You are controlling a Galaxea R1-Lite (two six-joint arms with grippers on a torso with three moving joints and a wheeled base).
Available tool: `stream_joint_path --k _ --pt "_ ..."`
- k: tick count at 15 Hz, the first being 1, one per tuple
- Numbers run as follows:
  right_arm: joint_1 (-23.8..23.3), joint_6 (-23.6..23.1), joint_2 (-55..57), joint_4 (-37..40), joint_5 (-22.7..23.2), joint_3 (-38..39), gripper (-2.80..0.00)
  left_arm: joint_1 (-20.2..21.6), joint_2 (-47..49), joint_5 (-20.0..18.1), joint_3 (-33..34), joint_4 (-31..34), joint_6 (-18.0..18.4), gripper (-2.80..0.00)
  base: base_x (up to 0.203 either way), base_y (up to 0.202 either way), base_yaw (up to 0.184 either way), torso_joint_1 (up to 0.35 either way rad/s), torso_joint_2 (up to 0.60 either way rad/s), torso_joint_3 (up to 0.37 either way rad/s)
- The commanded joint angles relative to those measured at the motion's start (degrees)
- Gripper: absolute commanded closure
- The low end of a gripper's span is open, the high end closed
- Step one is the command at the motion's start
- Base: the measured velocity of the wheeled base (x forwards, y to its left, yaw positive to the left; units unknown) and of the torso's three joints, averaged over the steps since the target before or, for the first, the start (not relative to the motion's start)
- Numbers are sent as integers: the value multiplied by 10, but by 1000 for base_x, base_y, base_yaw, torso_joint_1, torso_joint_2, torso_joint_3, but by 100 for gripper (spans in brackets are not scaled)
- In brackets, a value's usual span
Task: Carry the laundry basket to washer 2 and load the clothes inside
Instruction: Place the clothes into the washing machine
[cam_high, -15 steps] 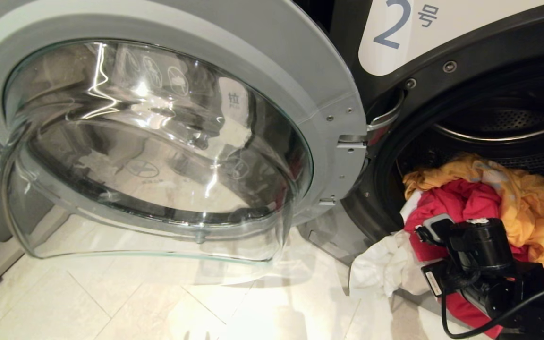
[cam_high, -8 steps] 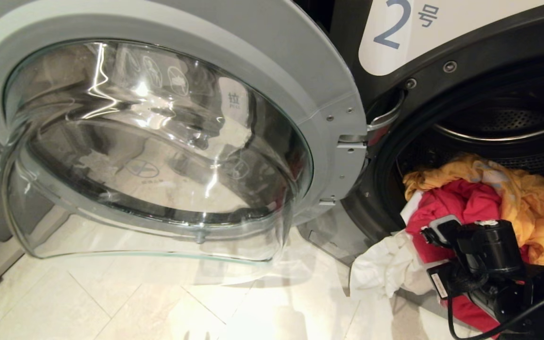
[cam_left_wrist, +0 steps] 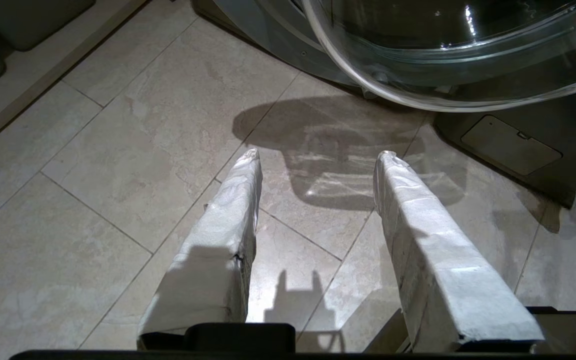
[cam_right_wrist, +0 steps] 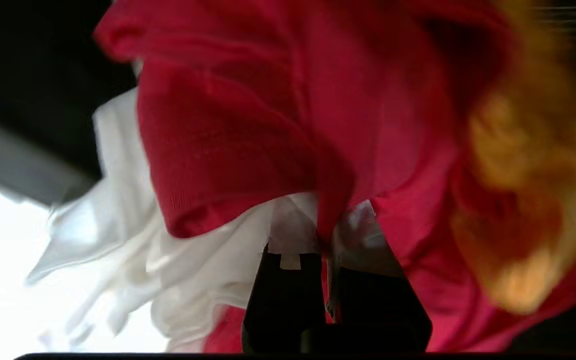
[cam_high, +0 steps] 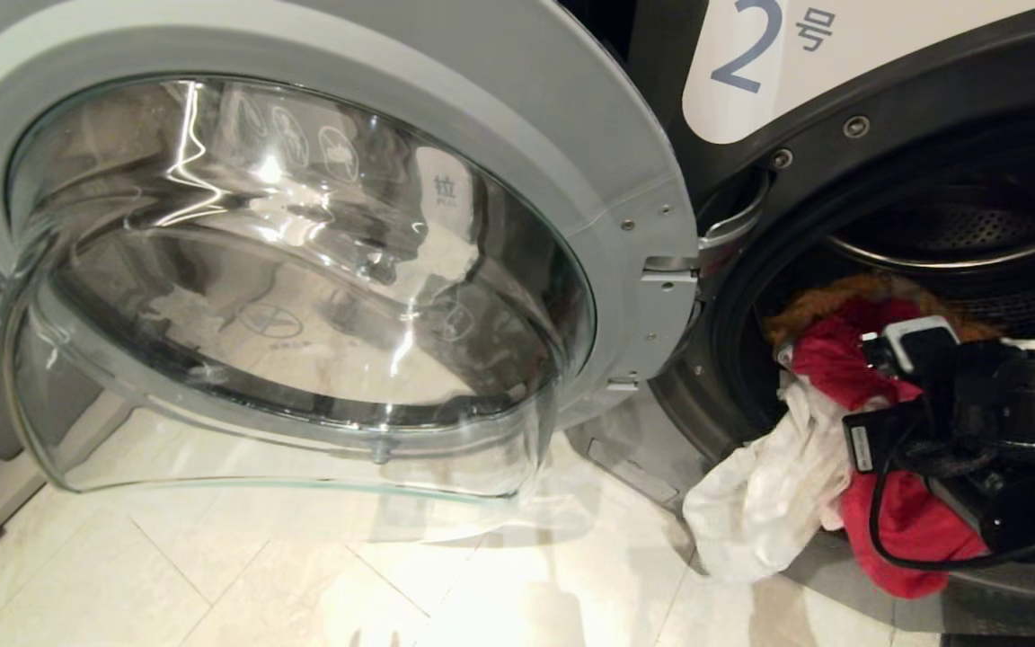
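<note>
Washer 2 [cam_high: 850, 135] stands with its round glass door [cam_high: 302, 270] swung wide open to the left, the white label with the numeral 2 [cam_high: 751, 45] above the drum opening. The clothes sit bunched at the mouth of the drum: the red garment [cam_high: 836, 364] lies in the opening and spills over the lip, the white garment [cam_high: 765, 503] hangs out over the front edge toward the tiled floor [cam_high: 212, 575], and the yellow-orange garment [cam_high: 827, 301] lies deeper behind them. The right claw [cam_right_wrist: 325, 235] is at the drum mouth, its fingers pinched together on a fold of the red garment, with white cloth beside them. The left claw [cam_left_wrist: 318, 155] hangs over the floor below the door, fingers apart and holding nothing.
</note>
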Motion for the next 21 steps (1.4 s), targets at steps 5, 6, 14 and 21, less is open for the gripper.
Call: stream_joint_path --k 5,6,14,21 --pt "-116 -35 -34 -109 8 -24 0 0 1 0 4 0 0 0 0 0 0 0 0 0" --pt "-126 -38 -33 -128 21 -36 0 0 1 0 4 0 0 0 0 0 0 0 0 0" --pt "-136 -49 -5 -318 103 -23 0 0 1 0 4 0 0 0 0 0 0 0 0 0" --pt "-161 -48 114 -321 77 -147 0 0 1 0 4 0 0 0 0 0 0 0 0 0"
